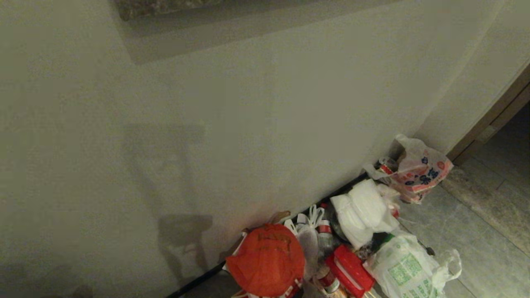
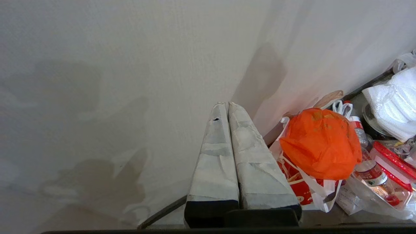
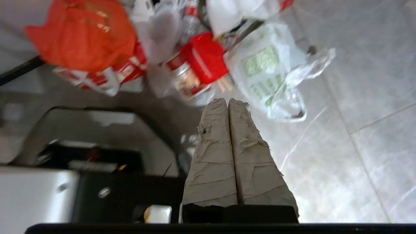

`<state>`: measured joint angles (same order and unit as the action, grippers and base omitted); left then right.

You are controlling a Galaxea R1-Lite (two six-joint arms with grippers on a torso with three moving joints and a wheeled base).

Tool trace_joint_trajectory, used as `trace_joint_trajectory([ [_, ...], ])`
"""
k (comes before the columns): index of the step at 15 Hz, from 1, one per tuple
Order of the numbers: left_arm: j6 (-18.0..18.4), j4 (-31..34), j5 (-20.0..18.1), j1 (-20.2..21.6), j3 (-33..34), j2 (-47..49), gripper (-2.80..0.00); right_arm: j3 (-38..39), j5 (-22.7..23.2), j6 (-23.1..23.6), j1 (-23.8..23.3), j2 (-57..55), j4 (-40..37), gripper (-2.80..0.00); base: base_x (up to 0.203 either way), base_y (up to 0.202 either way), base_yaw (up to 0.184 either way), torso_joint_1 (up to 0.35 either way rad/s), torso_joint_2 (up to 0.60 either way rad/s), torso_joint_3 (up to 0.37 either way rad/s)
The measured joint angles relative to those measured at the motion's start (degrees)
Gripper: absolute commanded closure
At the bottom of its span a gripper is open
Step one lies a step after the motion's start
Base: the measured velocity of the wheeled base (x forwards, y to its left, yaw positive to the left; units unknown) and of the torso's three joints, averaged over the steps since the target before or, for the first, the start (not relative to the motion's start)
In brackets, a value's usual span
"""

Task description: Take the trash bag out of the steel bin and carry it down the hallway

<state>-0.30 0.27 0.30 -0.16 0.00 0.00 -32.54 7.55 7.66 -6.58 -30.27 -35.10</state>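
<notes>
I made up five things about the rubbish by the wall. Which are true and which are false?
1. The crinkled red plastic bag sits at the foot of the cream wall. True.
2. The right gripper holds a bag. False: its taped fingers are shut on nothing.
3. A white plastic bag with green print lies on the grey tiled floor. True.
4. The left gripper is wide open. False: it is shut.
5. A steel bin stands among the bags. False: none is in view.
</notes>
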Motion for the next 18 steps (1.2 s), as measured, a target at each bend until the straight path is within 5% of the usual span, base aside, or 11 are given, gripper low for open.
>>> trace_joint_trajectory([
  [5, 0.00, 0.00, 0.02, 0.00, 0.00, 0.00, 0.00, 17.26, -0.48, 1.05, -0.38, 9.39, 19.59, 0.00, 0.000, 0.000, 0.000, 0.000, 0.00, 0.000],
  [15, -0.01, -0.01, 0.00, -0.02, 0.00, 0.00, 0.00, 18.76, -0.48, 1.05, -0.27, 11.99, 20.34, 0.00, 0.000, 0.000, 0.000, 0.000, 0.00, 0.000],
  [18, 0.00, 0.00, 0.00, -0.06, 0.00, 0.00, 0.00, 21.56, -3.17, -2.24, 1.53, 14.51, 23.15, 0.00, 0.000, 0.000, 0.000, 0.000, 0.00, 0.000],
])
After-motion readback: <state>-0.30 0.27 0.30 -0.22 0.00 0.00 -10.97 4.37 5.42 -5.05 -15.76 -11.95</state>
